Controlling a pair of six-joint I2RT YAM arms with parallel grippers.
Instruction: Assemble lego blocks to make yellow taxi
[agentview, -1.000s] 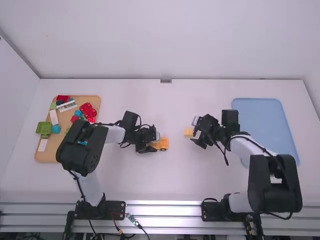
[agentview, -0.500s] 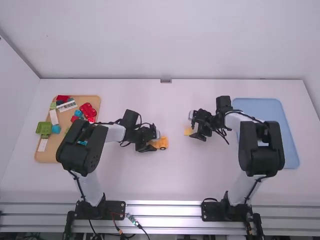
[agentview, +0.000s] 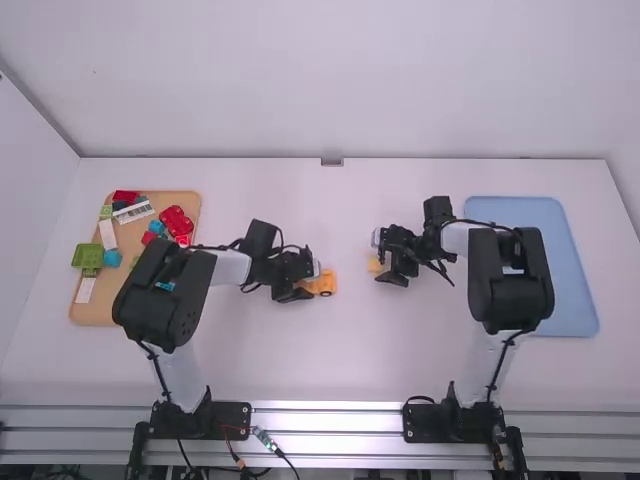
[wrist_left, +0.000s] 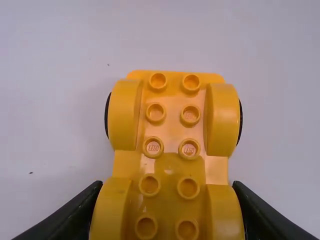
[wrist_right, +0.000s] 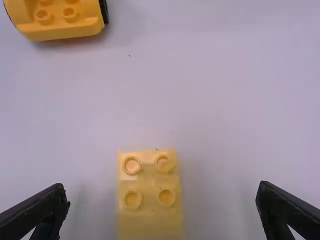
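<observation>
Looking over the high view, I have the left gripper (agentview: 311, 282) at the yellow wheeled base (agentview: 327, 284), just left of the middle of the frame, and the right gripper (agentview: 385, 258) at the yellow block (agentview: 375, 265), just right of it. From the left wrist view I find the base pinched between that gripper's fingers, bare studs (wrist_left: 155, 113) showing. In the right wrist view the fingers stand wide, either side of the block and apart from it; I judge we're picking it up, so next I'd centre, close and lift it toward the base.
</observation>
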